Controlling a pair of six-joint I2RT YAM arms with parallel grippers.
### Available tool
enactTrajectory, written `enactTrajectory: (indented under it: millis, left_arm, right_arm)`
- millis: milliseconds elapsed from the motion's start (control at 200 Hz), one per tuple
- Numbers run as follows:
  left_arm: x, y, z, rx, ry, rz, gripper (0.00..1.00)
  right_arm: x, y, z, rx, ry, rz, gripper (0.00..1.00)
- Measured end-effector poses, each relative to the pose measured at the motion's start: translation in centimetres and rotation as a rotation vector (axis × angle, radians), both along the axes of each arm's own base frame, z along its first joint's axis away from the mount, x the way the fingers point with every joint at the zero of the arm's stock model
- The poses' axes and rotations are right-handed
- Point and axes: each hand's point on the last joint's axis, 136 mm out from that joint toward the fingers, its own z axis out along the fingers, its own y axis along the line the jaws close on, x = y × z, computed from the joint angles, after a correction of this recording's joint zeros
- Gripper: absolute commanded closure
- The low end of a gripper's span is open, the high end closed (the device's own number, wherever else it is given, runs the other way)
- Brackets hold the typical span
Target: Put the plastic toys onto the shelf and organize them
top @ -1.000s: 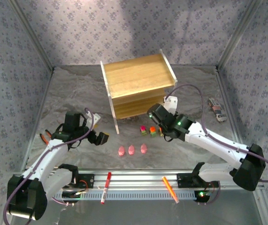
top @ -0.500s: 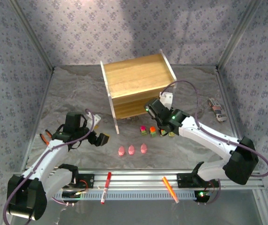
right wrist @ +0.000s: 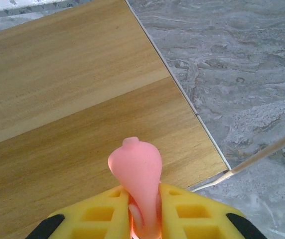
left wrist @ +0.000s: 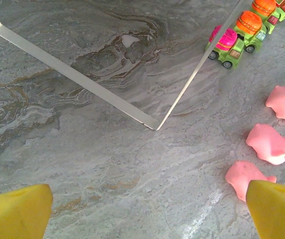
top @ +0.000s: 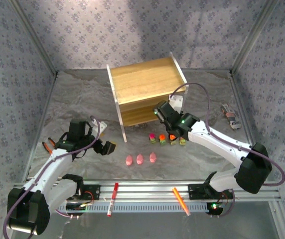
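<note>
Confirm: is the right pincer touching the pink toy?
Touching. The right wrist view shows the right pincer shut on the pink toy, its yellow fingers pressed against both sides.

My right arm reaches forward, right hand [right wrist: 143, 216] clamped on a pink toy [right wrist: 134, 167]. My left hand [left wrist: 147, 211] hangs spread wide.

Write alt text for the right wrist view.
The right tool pinches a glossy pink teardrop figure between its yellow fingers, with the light wooden boards of the shelf behind it. Grey marbled tabletop lies to the right, beyond the shelf's white frame.
</note>
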Motion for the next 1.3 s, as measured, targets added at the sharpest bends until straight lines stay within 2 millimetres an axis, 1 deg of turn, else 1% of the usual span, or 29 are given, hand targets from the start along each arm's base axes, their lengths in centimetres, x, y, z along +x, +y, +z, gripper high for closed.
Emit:
enactTrajectory:
  millis: [500,705,865,1194,1304]
  left_arm:
    - [0.1,0.2,-0.1,0.009,-0.002,0.008,0.00]
    - [0.1,0.2,-0.1,0.012,-0.003,0.010,0.00]
    - [0.1,0.2,-0.1,0.012,-0.003,0.011,0.00]
    - [0.2,0.3,0.0,0.013,-0.008,0.012,0.00]
    - [0.2,0.3,0.0,0.013,-0.010,0.013,0.00]
  right_arm:
    - [0.7,-0.5,-0.2,-0.014,0.001,-0.019,0.77]
    - [1.2,-0.2,-0.6,-0.019,0.000,-0.015,0.77]
    - [1.5,0.1,-0.5,-0.012,-0.010,-0.013,0.77]
    - [1.9,0.0,-0.5,-0.015,-0.034,-0.026,0.75]
    - [2.0,0.0,-0.6,-0.017,-0.041,-0.033,0.73]
